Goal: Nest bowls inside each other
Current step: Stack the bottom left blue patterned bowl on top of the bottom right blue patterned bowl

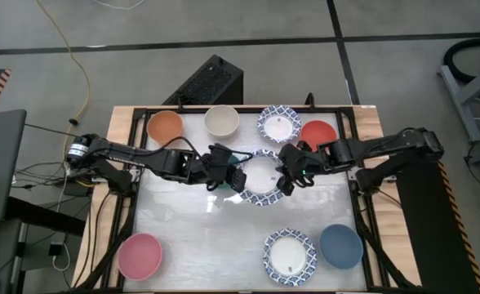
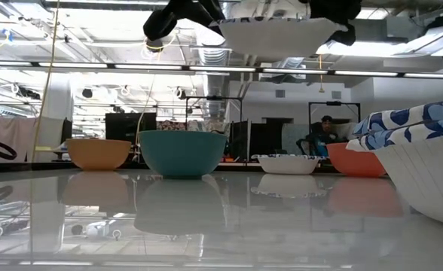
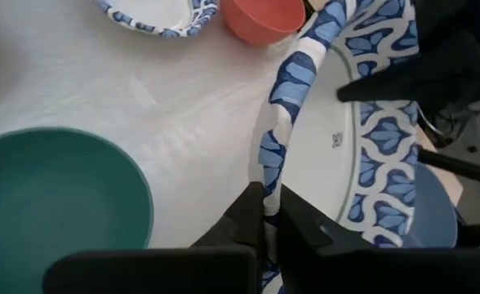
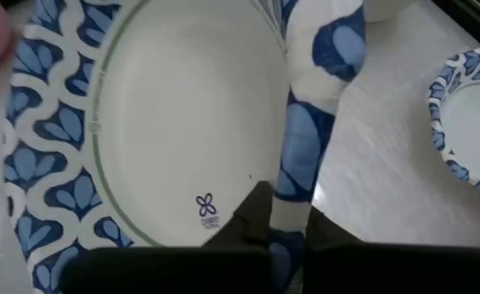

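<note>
The patterned bowl (image 1: 261, 177) hangs lifted above the middle of the table (image 1: 183, 229), to the right of the green bowl (image 2: 182, 153). It looks like thin paper: light, a little bendy and easily creased, so the rim is the sensible hold. The left end effector (image 3: 271, 214) and the right end effector (image 4: 286, 219) each pinch opposite sides of that rim, fingers pressed together on it.

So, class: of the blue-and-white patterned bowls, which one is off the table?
The centre patterned bowl, gripped at its rim by both left gripper and right gripper; the others sit on the table.
</note>
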`<state>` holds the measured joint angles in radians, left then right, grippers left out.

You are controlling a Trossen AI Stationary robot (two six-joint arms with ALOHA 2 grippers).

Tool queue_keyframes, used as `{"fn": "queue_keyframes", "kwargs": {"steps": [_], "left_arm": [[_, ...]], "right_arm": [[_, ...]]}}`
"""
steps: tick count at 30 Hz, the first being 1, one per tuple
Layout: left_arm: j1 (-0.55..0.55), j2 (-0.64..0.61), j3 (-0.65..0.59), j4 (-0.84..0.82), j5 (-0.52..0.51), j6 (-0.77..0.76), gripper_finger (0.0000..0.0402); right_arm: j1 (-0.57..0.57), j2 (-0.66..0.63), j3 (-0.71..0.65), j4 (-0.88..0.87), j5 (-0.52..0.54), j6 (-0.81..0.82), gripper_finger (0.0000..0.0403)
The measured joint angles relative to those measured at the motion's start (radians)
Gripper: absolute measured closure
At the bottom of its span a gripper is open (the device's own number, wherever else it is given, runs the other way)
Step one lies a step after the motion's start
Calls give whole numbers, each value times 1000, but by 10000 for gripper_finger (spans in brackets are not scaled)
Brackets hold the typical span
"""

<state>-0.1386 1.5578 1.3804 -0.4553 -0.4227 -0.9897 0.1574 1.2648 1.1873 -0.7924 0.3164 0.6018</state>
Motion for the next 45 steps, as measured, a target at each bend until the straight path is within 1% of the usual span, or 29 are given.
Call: {"fn": "queue_keyframes", "kwargs": {"steps": [3, 6, 9, 13, 15, 17, 20, 24, 27, 30, 34, 36, 40, 41, 45], "left_arm": [[-10, 0, 0, 10, -2, 65, 369], [-14, 0, 0, 17, 5, 116, 332], [-13, 0, 0, 33, 41, 172, 286], [-13, -1, 0, 24, 98, 205, 227], [-13, -9, 0, 15, 126, 230, 205], [-12, -31, 0, 4, 152, 260, 193], [-9, -77, 0, -44, 162, 282, 188], [-9, -138, 0, -84, 130, 320, 187], [-9, -186, 1, -89, 106, 348, 187], [-9, -218, 1, -114, 82, 384, 187], [-4, -252, 1, -178, 59, 354, 187], [-3, -263, 1, -223, 59, 353, 187], [-4, -279, 1, -277, 57, 358, 187], [-3, -283, 1, -280, 50, 364, 187], [6, -285, 1, -295, 32, 381, 187]], "right_arm": [[-2, -7, 0, -15, -8, 38, 387], [-3, -11, 0, -58, -46, 49, 395], [4, -2, 0, -79, -64, 49, 396], [9, 0, 0, -103, -108, 60, 398], [17, -1, 0, -151, -116, 95, 398], [39, -1, 0, -222, -120, 141, 398], [86, -1, 0, -265, -172, 202, 398], [185, -1, 0, -210, -235, 289, 398], [261, -1, 0, -154, -243, 362, 398], [321, 6, 0, -148, -243, 464, 398], [384, 53, 0, -139, -244, 562, 398], [405, 85, 0, -126, -271, 576, 398], [433, 178, 0, -130, -404, 536, 397], [438, 203, 0, -128, -422, 524, 397], [456, 291, 0, -83, -438, 483, 396]]}}
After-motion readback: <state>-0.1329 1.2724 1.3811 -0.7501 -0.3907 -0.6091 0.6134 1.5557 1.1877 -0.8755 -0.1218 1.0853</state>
